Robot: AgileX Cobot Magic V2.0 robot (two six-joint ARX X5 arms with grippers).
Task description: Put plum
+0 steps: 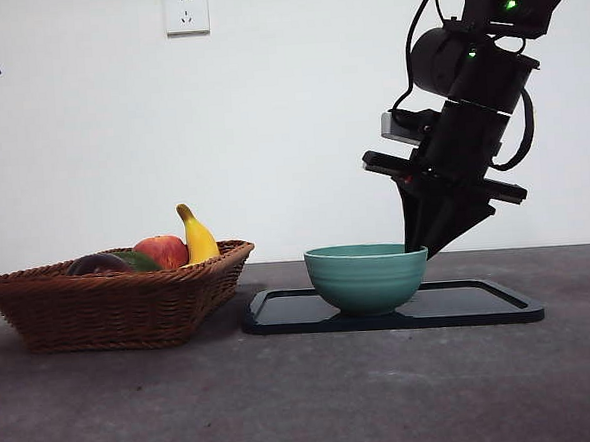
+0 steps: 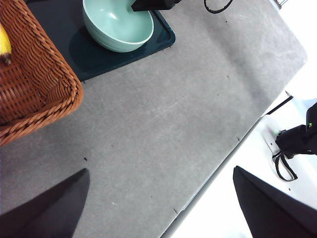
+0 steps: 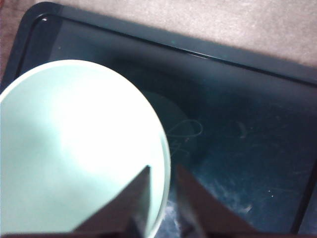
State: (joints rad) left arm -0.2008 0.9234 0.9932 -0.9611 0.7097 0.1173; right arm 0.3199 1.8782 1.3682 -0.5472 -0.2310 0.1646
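Right gripper (image 3: pixel 162 198), jaws narrowly parted, straddling the rim of the pale green ceramic bowl (image 3: pixel 74 148) on the dark rectangular tray (image 3: pixel 237 99); left gripper (image 2: pixel 158 208) wide open, empty.

The bowl (image 1: pixel 366 275) is plain pale green, the tray (image 1: pixel 480 305) dark blue-black, the basket (image 1: pixel 110 304) woven brown, the plum (image 1: pixel 97 264) dark purple, and the banana (image 1: pixel 198 237) yellow.

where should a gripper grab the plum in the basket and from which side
From above, jaws across its rounded top. The plum lies low in the wicker basket, only its upper curve showing over the rim, with the dark green fruit close beside it, so a side approach looks blocked.
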